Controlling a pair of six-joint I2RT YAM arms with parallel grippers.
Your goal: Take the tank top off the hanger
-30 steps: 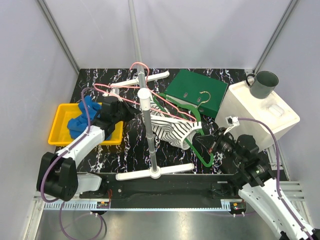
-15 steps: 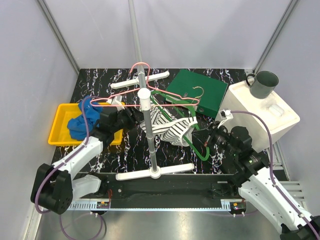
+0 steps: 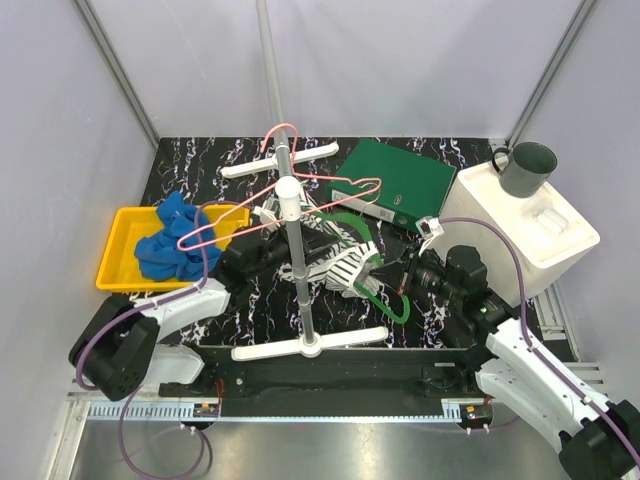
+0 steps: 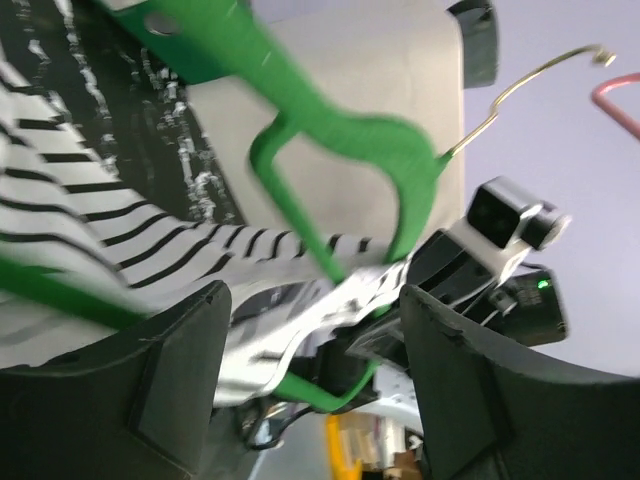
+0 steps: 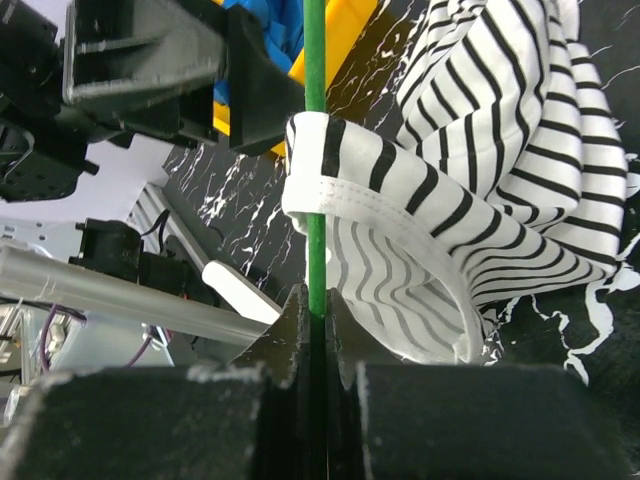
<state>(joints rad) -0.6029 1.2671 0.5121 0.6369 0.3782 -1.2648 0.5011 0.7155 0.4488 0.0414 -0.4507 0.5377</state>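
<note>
One tank top (image 5: 480, 170) strap around the green hanger (image 5: 316, 60), beyond the right claw (image 5: 312, 322) tight on it.

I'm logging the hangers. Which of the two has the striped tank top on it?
The green hanger: the tank top has a strap looped round its bar. The pink wire hanger is bare.

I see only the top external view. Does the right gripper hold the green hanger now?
Observer: Yes. The right wrist view shows the right gripper shut on the thin bar of the green hanger.
Operator: Is the tank top free of that bar?
Observer: No. One strap is looped around it, just beyond the jaws.
Operator: And the left gripper?
Observer: Open; its wrist view shows tank top and hanger ahead, nothing clamped.
</note>
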